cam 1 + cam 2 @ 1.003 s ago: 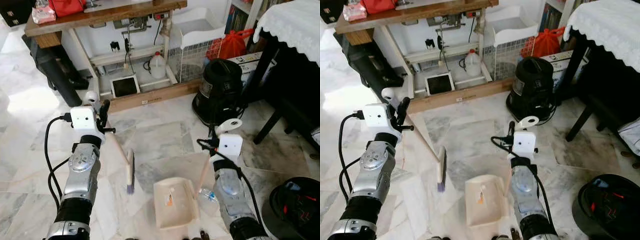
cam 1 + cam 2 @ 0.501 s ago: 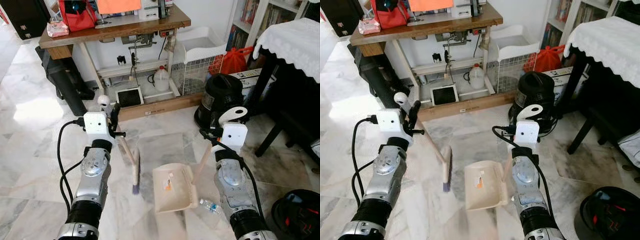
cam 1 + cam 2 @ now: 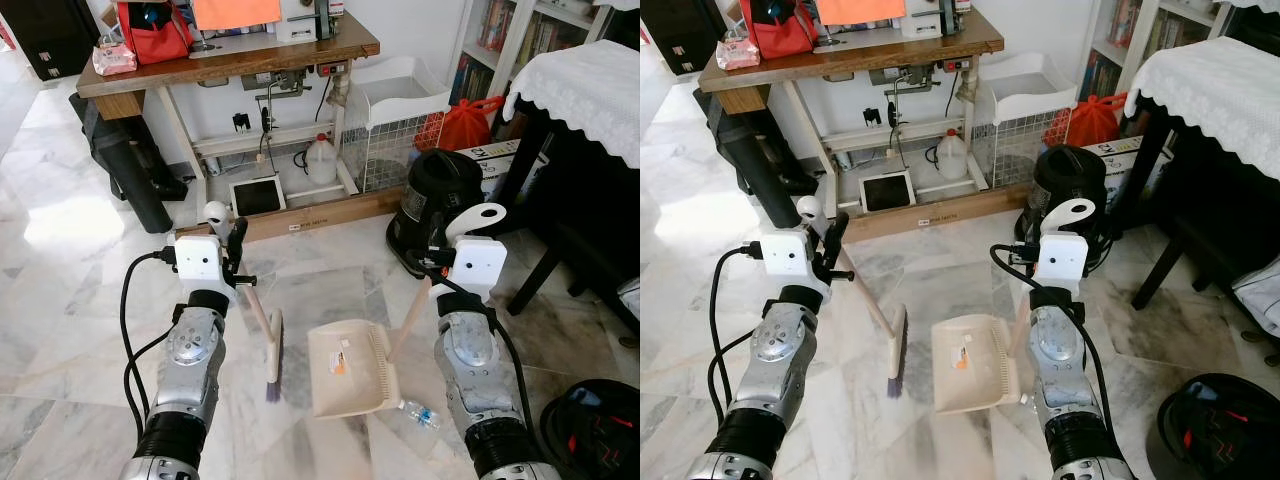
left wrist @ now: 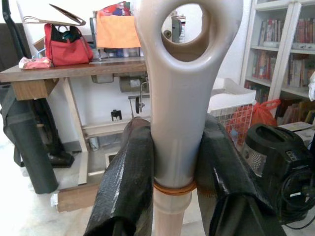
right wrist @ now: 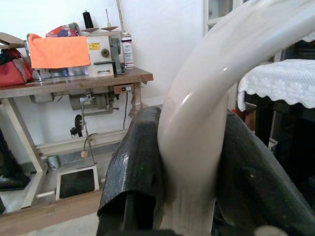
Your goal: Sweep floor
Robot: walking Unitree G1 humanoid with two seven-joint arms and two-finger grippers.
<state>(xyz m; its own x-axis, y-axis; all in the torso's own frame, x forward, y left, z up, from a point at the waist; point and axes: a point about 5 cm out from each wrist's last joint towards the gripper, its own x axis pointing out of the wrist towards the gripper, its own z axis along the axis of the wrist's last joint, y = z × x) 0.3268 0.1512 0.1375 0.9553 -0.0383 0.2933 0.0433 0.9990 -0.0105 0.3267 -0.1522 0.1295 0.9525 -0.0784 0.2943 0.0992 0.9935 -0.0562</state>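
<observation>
Nearest, on the marble floor (image 3: 60,300): a clear plastic bottle (image 3: 420,412) just beside the dustpan's near right corner. Dustpan (image 3: 348,368) flat on the floor, handle clenched by right gripper (image 5: 189,196). Just left of it, broom (image 3: 274,345), bristles down, handle grasped by left gripper (image 4: 172,196). Farther back, black vacuum cleaner (image 3: 440,200) and wooden sewing table (image 3: 230,60).
</observation>
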